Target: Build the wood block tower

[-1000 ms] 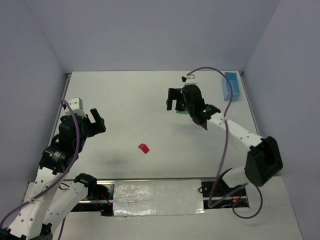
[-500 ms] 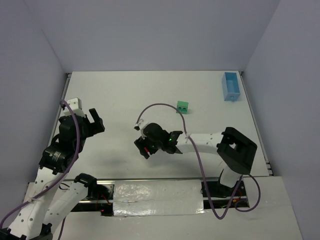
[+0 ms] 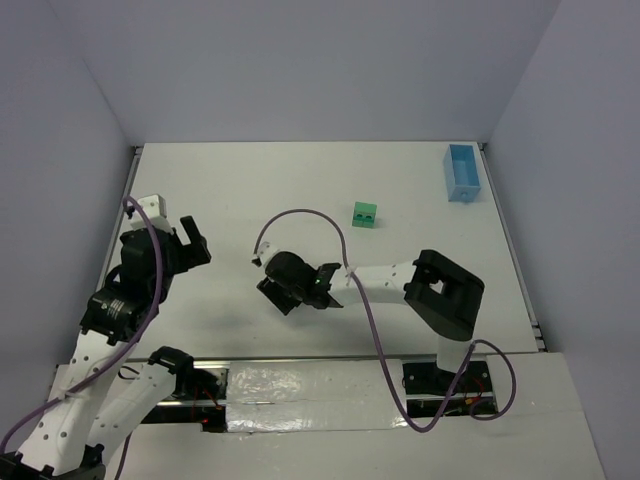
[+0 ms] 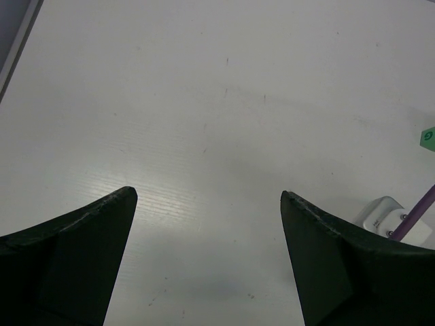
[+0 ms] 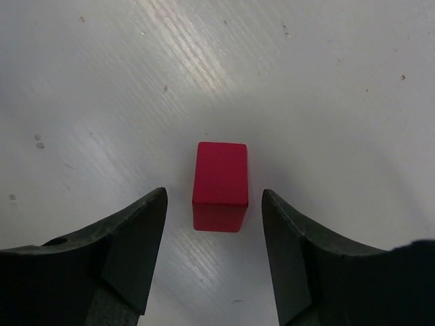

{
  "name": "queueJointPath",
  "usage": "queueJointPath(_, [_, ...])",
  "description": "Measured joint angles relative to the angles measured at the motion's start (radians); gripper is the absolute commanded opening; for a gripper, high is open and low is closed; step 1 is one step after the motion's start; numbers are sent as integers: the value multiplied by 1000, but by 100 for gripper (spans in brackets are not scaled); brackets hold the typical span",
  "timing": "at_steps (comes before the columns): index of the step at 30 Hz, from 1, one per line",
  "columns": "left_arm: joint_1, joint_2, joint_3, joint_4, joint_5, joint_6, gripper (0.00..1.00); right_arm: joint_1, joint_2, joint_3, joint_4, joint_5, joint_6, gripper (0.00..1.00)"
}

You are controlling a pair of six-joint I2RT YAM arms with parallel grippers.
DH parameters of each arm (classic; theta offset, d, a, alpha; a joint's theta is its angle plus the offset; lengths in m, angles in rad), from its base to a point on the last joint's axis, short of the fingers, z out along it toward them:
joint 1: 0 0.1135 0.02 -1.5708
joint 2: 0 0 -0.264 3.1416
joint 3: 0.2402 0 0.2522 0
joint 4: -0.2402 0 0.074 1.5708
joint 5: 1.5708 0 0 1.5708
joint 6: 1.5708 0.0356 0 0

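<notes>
A green block sits on the white table, right of centre toward the back. It also shows at the right edge of the left wrist view (image 4: 428, 137). The red wedge (image 5: 219, 182) lies on the table between the open fingers of my right gripper (image 5: 214, 193), which do not touch it. In the top view my right gripper (image 3: 275, 293) hangs over the wedge and hides it. My left gripper (image 3: 192, 243) is open and empty at the left of the table, and its wrist view (image 4: 209, 195) shows bare table.
A light blue tray (image 3: 463, 173) stands at the back right corner. The right arm (image 3: 385, 278) stretches low across the middle of the table with its purple cable (image 3: 300, 215) looping above. The cable's white connector (image 4: 391, 217) shows in the left wrist view.
My right arm left the green block on the table and swung down-left to the red wedge, now straddling it with open jaws. The left arm has barely moved.
</notes>
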Motion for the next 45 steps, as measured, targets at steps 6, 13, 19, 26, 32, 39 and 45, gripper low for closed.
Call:
queueJointPath(6, [0,8,0,0,10,1,100,-14,25,13,-8,7,-23,42])
queueJointPath(13, [0,8,0,1,16,1,99,-45,27,13,-3,-52,-39,17])
queueJointPath(19, [0,1,-2,4,68,-3,100,-46,-30,-50,39,-115,-91,0])
queueJointPath(26, [1,6,-47,50,402,-126,100,-52,-317,-192,156,-176,-205,0])
queueJointPath(32, [0,29,-176,254,804,-350,95,-55,-535,-298,238,-303,-332,0])
queueJointPath(39, [-11,71,-296,404,1010,-520,69,-54,-717,-410,297,-370,-409,0])
queueJointPath(45, [-87,115,-335,517,1064,-608,63,-55,-719,-406,292,-385,-444,0])
